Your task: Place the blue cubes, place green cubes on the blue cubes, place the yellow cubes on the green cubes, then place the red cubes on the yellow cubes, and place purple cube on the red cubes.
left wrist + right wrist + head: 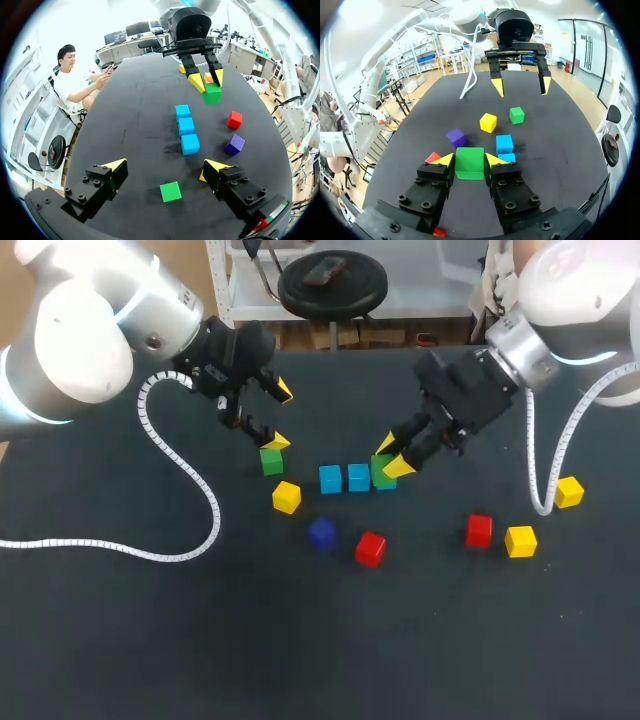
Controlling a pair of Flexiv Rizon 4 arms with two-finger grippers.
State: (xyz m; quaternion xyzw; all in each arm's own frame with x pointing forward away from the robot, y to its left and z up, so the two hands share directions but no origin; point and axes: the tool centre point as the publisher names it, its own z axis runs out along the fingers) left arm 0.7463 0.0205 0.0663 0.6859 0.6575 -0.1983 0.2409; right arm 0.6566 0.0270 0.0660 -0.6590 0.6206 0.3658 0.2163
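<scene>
Three blue cubes lie in a row mid-table (330, 478) (358, 477) (190, 144). My right gripper (392, 457) is shut on a green cube (469, 162) (380, 471) at the row's right end, covering most of the end blue cube; contact cannot be told. Left of the row, my left gripper (280, 416) (165, 167) hangs open just above a second green cube (271, 461) (170, 191), with nothing between its fingers. Nearer the front lie a yellow cube (286, 497), the purple cube (321, 534) and a red cube (370, 548).
To the right lie another red cube (479, 531) and two yellow cubes (520, 540) (568, 491). My left arm's white coiled cable (190, 485) trails across the left side of the black table (300, 640). My right arm's cable (545, 465) hangs at the right.
</scene>
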